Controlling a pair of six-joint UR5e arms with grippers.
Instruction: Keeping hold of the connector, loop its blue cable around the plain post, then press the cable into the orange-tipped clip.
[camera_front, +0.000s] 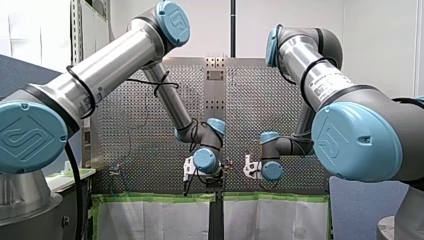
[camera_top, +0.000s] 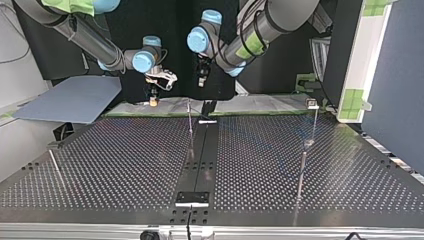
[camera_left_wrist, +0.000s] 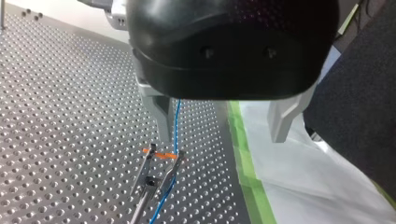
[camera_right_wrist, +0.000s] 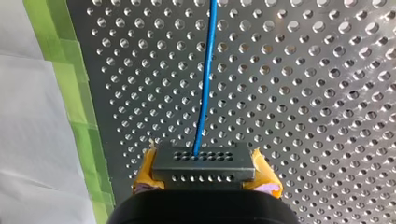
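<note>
Clamping the connector (camera_right_wrist: 203, 163) in my right tool (camera_right_wrist: 205, 177), I read its blue cable (camera_right_wrist: 204, 93) running straight ahead, meeting the orange-tipped clip (camera_left_wrist: 159, 154) just ahead of my wide-open, empty left tool (camera_left_wrist: 222, 139).

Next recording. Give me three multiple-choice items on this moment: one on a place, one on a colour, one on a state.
1. Where is the connector? A) in my right gripper B) lying loose C) in no view
2. What colour is the tape? A) red B) green C) black
3. How is my left gripper? A) shut B) open C) hidden
Key: 1 A, it sits clamped between the yellow pads; 2 B, it is green in both wrist views; 3 B, its fingers stand wide apart.
</note>
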